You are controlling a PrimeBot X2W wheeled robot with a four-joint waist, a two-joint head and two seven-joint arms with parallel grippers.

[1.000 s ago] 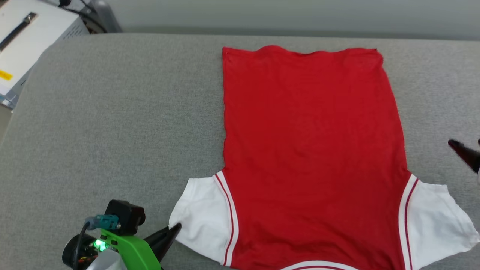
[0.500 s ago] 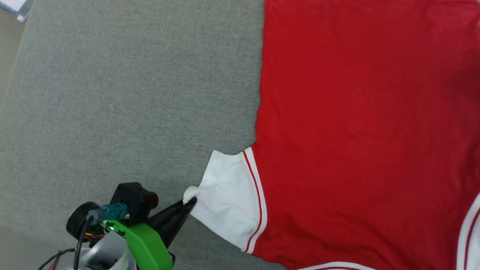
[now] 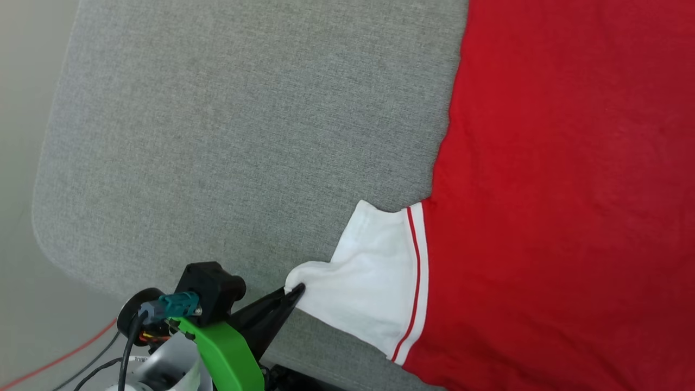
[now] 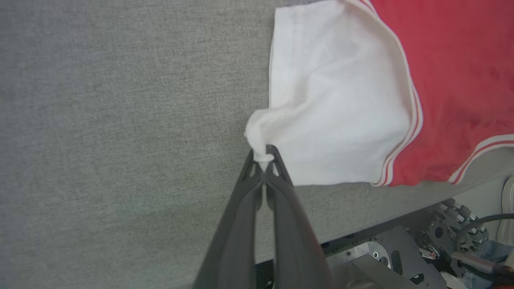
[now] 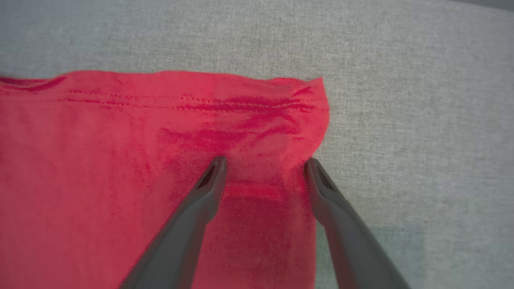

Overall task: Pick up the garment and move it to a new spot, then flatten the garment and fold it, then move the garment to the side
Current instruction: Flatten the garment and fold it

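Observation:
The garment (image 3: 564,190), a red jersey, lies spread flat on the grey surface with its plain side up, so no lettering shows. Its white sleeve (image 3: 374,282) with red-white trim points toward my left gripper (image 3: 296,291), which is shut on the sleeve's bunched tip; the left wrist view shows the pinched sleeve (image 4: 333,100) in the left gripper (image 4: 264,154). My right gripper (image 5: 265,164) is open in the right wrist view, fingers pressed on the garment (image 5: 120,168) just short of a hemmed red corner.
The grey padded surface (image 3: 244,136) stretches wide to the left of the garment, its rounded corner at lower left. Beyond its near edge are floor, a red cable (image 3: 59,358) and the robot's base hardware (image 4: 401,249).
The head camera has swung left and down, shifting the whole picture right. My left gripper closed on the sleeve tip and has pulled it into a stretched point.

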